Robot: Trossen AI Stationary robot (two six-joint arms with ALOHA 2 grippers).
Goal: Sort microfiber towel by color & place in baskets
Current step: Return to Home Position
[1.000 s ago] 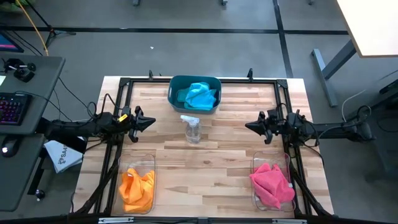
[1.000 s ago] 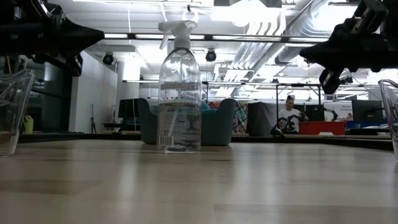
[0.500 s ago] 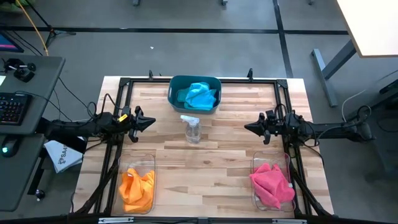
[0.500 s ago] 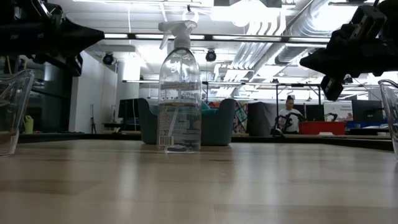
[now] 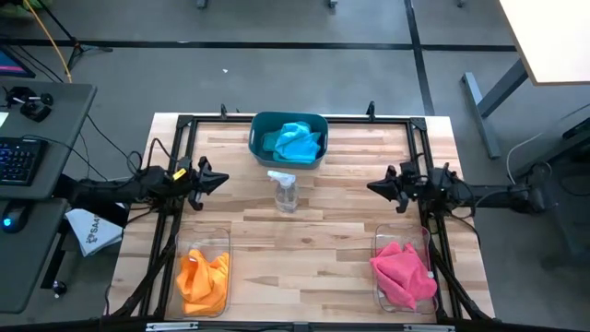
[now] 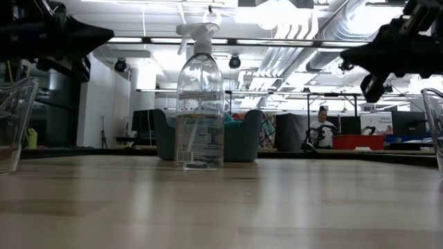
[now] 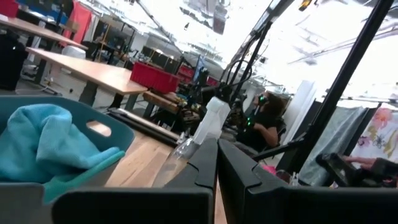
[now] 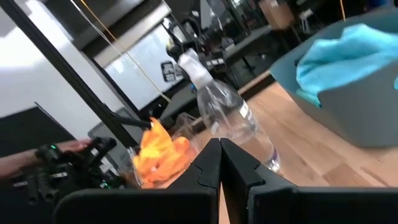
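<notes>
The dark teal tub (image 5: pixel 289 138) stands at the table's far edge with a blue towel (image 5: pixel 297 141) bunched inside it. The near-left clear bin (image 5: pixel 203 274) holds an orange towel (image 5: pixel 203 277). The near-right clear bin (image 5: pixel 402 272) holds a pink towel (image 5: pixel 403 272). My left gripper (image 5: pixel 224 180) hovers shut above the table's left side, pointing right. My right gripper (image 5: pixel 371 187) hovers shut above the right side, pointing left. Each wrist view shows its own fingers closed together, the left gripper (image 7: pixel 217 163) and the right gripper (image 8: pixel 220 162). Neither touches a towel or bin.
A clear spray bottle (image 5: pixel 284 191) stands upright at the table's middle between the two grippers, just near of the teal tub. A black frame (image 5: pixel 184 124) runs around the table. Bare wood (image 5: pixel 304 258) lies between the two clear bins. A person (image 6: pixel 322 131) sits far behind.
My right gripper dipped slightly, then rose again and drew a little toward the table's right edge, staying shut. The towels, bins and bottle have not moved.
</notes>
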